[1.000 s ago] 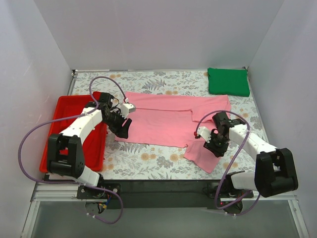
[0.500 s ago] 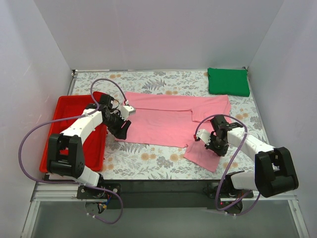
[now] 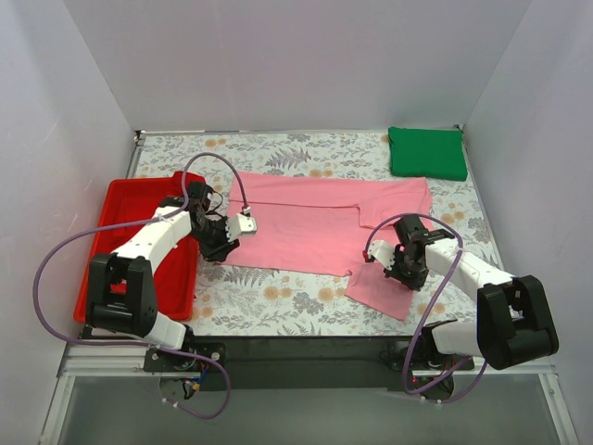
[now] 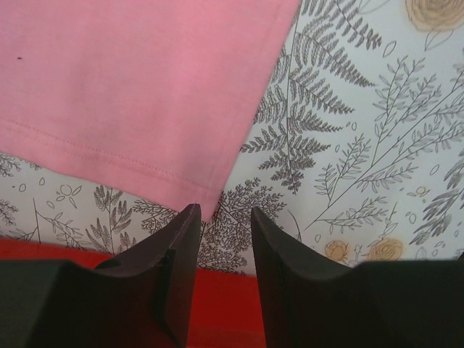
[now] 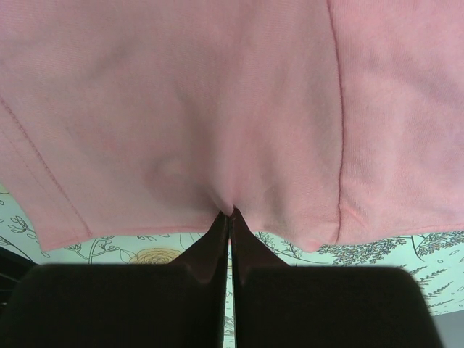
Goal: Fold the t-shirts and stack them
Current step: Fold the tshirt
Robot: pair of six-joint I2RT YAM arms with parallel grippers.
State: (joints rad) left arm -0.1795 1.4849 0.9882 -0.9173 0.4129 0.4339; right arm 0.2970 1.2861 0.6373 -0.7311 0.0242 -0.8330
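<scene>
Red tray [image 3: 125,209] sits on the far left. Just beside it, the left gripper [image 4: 221,217] has its jaws a little apart, with the hem corner of the pink t-shirt [image 3: 306,222] right at the gap. The shirt lies spread flat mid-table. The right gripper [image 5: 230,214] is pinched tight on its near right edge. The green t-shirt [image 3: 426,153] is folded in the far right corner.

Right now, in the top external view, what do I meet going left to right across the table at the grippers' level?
red tray → left gripper → pink t-shirt → right gripper. The green t-shirt lies farther back, in line with the right gripper, so it is left out.
</scene>
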